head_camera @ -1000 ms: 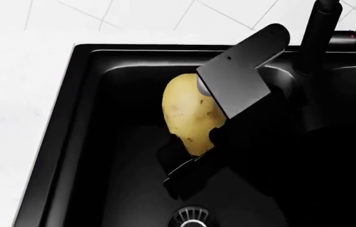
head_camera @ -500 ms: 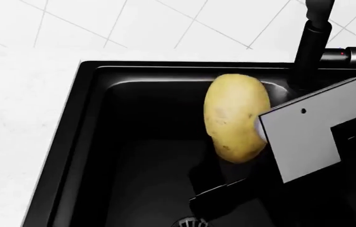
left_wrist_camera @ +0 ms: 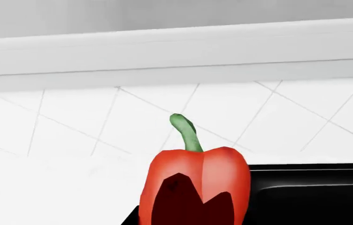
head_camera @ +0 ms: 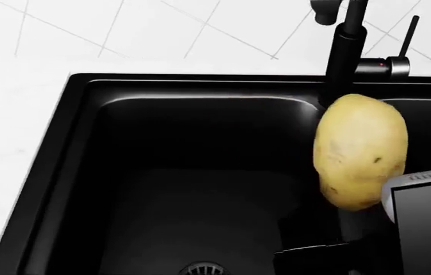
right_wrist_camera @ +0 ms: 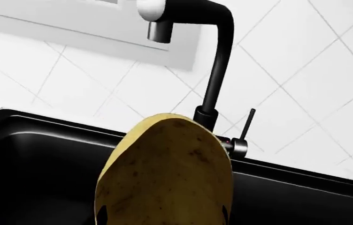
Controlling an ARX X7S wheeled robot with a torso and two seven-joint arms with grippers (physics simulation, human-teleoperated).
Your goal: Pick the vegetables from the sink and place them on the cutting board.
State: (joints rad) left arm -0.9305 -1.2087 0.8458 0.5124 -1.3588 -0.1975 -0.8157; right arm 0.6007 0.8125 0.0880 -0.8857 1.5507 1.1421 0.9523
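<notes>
Now the potato [head_camera: 360, 150], clamped in the right gripper [head_camera: 357, 215], has been carried rightward above the sink [head_camera: 85, 149]; the pepper [left_wrist_camera: 195, 187] is clamped in the left gripper.

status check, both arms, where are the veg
Right pincer shut on potato, lifted above sink, faucet close behind. Left pincer holds pepper. Board unseen.

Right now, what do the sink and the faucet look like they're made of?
Sink: matte black throughout, only soft highlights along its rim; could be composite or coated metal.
Faucet: matte black tube, probably coated metal; its spout tip and lever base look like brushed silver metal.
</notes>
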